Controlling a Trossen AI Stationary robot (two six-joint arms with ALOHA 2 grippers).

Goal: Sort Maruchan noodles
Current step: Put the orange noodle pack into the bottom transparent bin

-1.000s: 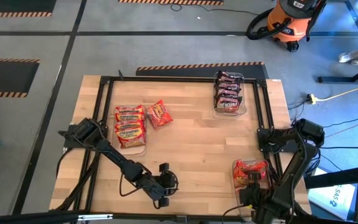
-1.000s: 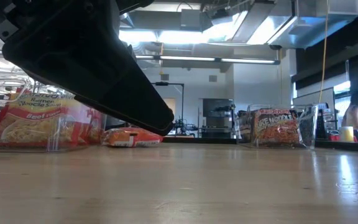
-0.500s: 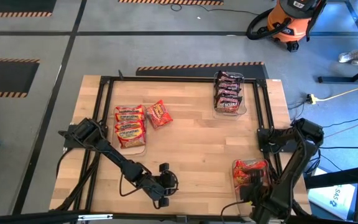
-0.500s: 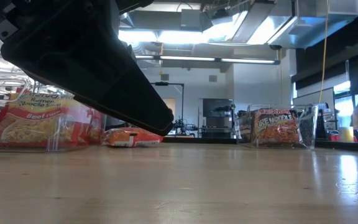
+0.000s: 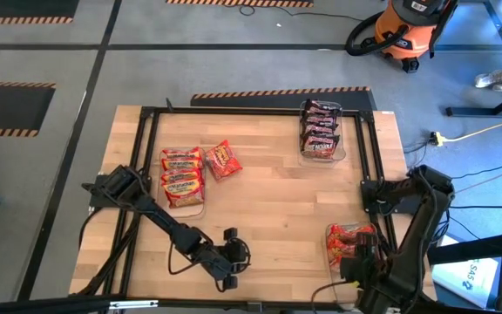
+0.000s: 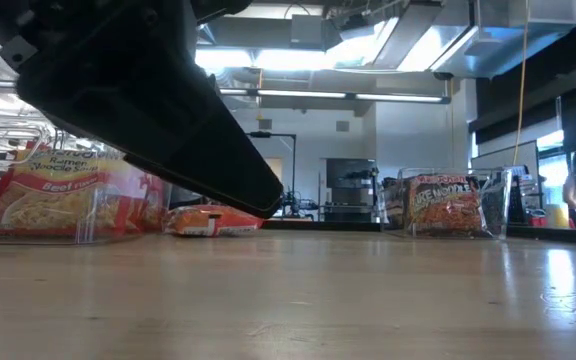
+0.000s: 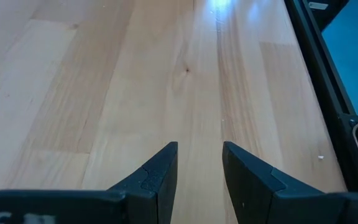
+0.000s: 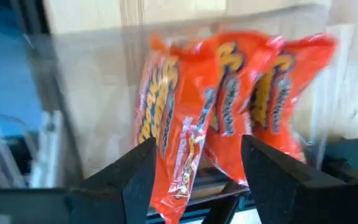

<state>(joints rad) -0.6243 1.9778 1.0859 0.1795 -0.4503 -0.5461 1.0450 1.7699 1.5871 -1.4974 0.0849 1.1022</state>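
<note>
Right hand (image 8: 194,165), fingers spread, hangs over orange-red Maruchan noodles (image 8: 229,99) (light, crinkly, likely slippery; best pinched at an edge).

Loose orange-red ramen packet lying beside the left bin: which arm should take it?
Right, probably. The loose orange-red crinkly ramen packet lies on the table's left half, beside the clear plastic bin of red-and-yellow packets. The left gripper is open and empty; the right gripper is over the orange packets.
</note>
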